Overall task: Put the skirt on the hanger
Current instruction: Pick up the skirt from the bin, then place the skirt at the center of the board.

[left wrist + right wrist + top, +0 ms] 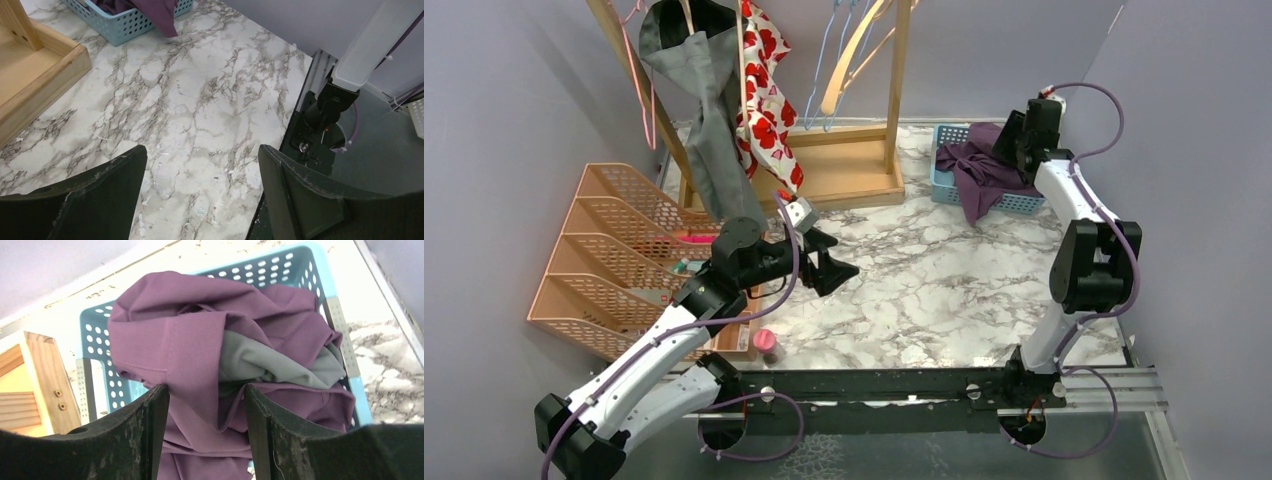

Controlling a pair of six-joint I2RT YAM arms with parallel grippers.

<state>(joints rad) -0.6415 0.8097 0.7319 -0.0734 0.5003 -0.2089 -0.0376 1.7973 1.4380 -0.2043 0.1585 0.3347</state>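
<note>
My right end effector (205, 396) hangs over the blue basket (300, 260), where the purple skirt (170, 335) lies bunched; its jaws are apart, gripping nothing. My left end effector (202, 155), jaws spread and empty, hovers above the marble surface (200, 85).

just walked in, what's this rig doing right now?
The right end effector is down at the blue basket, its jaws open astride a fold of the purple skirt. The skirt lies bunched in the basket and is not visibly gripped. The left end effector hovers open and empty over the marble table. A bare wooden hanger hangs on the rack at the back; the skirt is not on it yet.
</note>
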